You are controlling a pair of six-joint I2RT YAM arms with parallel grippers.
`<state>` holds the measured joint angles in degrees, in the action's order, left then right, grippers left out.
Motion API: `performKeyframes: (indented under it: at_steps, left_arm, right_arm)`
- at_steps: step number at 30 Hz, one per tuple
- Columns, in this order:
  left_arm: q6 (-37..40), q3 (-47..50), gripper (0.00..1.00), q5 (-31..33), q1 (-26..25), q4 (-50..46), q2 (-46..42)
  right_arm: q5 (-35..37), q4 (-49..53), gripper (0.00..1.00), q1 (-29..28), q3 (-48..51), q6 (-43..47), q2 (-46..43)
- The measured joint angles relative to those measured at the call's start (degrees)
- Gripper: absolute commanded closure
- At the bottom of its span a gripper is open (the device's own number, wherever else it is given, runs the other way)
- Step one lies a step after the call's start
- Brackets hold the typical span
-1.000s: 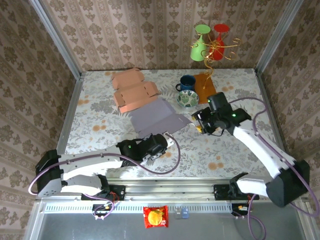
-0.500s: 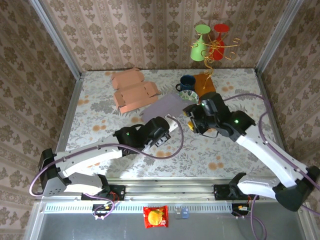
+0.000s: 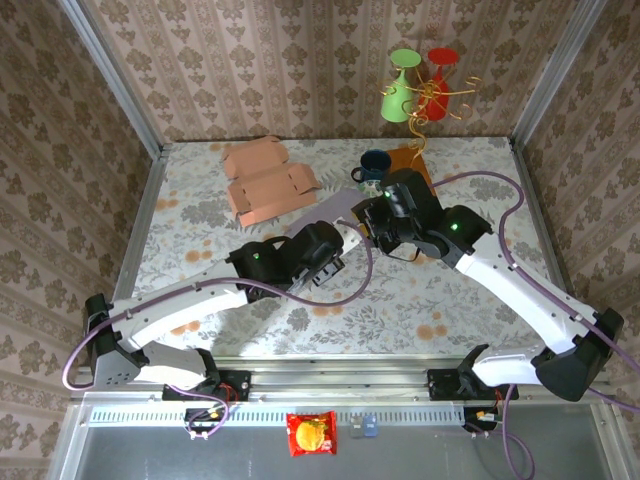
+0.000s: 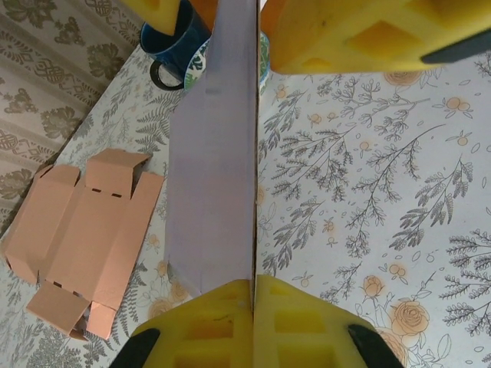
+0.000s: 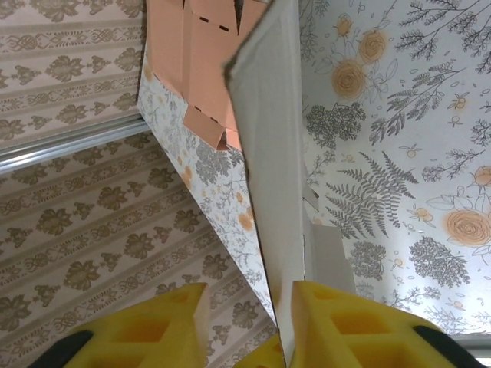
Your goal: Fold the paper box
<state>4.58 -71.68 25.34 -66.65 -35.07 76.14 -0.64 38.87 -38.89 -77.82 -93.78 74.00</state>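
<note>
The paper box (image 3: 338, 207), a flat grey sheet, is lifted off the table (image 3: 450, 300) and stands on edge between the two arms, just above the middle of the overhead frame.

The left end effector (image 3: 340, 240) is clenched on the sheet's near end. In the left wrist view (image 4: 253, 295) its yellow pads (image 4: 307, 322) meet at the bottom of the frame, with the sheet's thin edge pinched between them. From there the paper box (image 4: 215, 169) runs up the frame.

The right end effector (image 3: 368, 216) straddles the far end. Its yellow fingers (image 4: 353, 34) sit at the top of the left wrist frame, one on either side of the sheet. In the right wrist view (image 5: 249, 307) the paper box (image 5: 272, 153) lies against the finger at lower right. A clear gap separates it from the finger at lower left, so these jaws stand apart and do not pinch the sheet.

An orange cardboard blank (image 3: 265, 180) lies unfolded on the table at upper left of centre in the overhead view, apart from the grey sheet. A blue mug (image 3: 375, 163) stands just above the right end effector. A stand with a green and a red cup (image 3: 420, 85) rises at the upper right.
</note>
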Motion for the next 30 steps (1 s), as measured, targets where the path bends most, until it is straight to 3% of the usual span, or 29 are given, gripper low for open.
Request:
performKeyframes:
  at_steps: [3, 17, 30]
  left_arm:
    - [0.00, 0.00, 1.00, 0.02, 0.00, -0.26, 0.00]
    - [-0.02, 0.00, 1.00, 0.20, 0.00, -0.98, 0.00]
    - [-0.04, -0.04, 1.00, 0.20, 0.02, -1.53, 0.00]
  right_arm:
    - [0.09, -0.07, 0.77, 0.00, 0.20, 0.13, 0.00]
    - [0.02, 0.39, 0.77, -0.11, 0.35, 0.57, 1.75]
    - [0.07, 0.39, 0.87, -0.76, 1.22, 0.57, 1.75]
